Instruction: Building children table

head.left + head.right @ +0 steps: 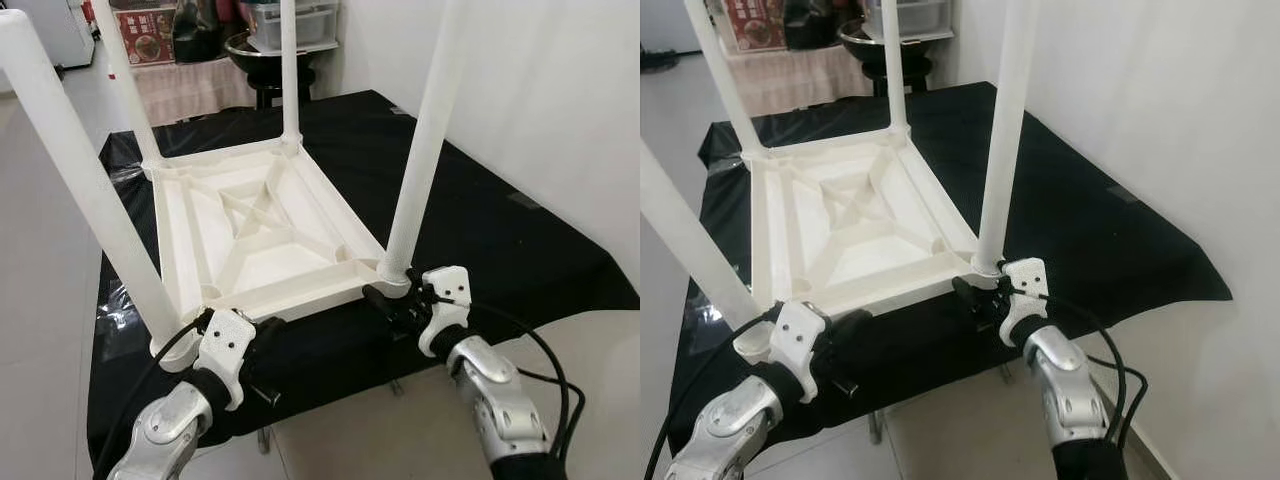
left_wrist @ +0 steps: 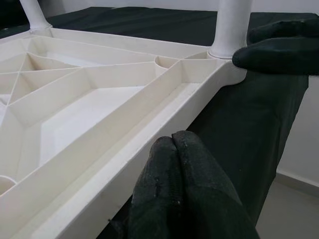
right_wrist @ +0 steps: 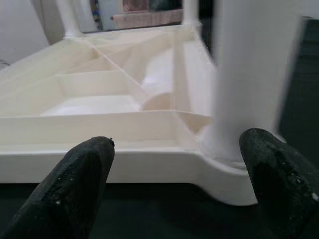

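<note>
Table (image 1: 262, 232) lies upside-down on black cloth (image 1: 500, 230); left gripper (image 2: 182, 149) pinched together; right gripper (image 3: 179, 164) spread wide at corner leg (image 1: 425, 150).

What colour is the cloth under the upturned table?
Black cloth, clearest in the left eye view.

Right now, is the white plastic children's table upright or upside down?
Upside down: the white plastic table lies top-down on the black cloth, ribbed underside facing up and its round white legs pointing upward.
</note>
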`<state>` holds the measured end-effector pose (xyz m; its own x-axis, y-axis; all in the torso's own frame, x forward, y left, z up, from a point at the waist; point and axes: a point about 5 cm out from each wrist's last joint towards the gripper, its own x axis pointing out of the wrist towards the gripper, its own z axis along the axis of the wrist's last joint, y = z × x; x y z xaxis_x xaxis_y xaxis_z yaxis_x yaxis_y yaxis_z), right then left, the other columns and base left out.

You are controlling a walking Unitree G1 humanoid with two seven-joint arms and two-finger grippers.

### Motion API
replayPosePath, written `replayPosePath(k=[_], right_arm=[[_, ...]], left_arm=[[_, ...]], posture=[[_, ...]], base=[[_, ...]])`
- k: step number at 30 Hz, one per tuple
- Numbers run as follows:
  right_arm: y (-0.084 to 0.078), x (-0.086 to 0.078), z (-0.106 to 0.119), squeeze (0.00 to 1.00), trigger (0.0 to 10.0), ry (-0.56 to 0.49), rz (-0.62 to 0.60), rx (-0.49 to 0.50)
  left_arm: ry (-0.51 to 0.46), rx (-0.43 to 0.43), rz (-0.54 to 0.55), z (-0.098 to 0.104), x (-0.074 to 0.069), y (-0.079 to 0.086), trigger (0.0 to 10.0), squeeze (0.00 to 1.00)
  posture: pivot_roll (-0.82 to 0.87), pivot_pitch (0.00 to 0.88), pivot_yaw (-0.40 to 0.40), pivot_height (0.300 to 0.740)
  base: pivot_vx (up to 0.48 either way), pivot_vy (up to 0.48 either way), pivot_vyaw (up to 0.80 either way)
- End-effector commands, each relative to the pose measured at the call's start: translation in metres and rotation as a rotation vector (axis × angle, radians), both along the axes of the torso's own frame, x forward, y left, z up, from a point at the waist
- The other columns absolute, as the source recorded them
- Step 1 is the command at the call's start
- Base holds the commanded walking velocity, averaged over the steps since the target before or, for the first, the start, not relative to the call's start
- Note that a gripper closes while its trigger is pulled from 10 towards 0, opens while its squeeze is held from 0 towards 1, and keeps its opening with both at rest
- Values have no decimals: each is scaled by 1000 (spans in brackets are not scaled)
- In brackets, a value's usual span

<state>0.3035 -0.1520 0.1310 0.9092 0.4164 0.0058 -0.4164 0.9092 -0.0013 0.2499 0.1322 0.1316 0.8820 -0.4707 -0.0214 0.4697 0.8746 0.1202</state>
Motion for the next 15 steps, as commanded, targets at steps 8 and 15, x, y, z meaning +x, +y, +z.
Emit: replayPosePath(k=[8, 15], right_arm=[[23, -22, 12, 0, 10000, -52, 168, -52], [29, -25, 11, 0, 10000, -56, 239, -134]], left_arm=[[12, -26, 9, -2, -3, 3, 10000, 0], [16, -54, 75, -4, -4, 9, 10000, 0]], posture=[[-78, 58, -5, 740], [-74, 47, -4, 740]], base=[[0, -472, 0], [0, -397, 0]])
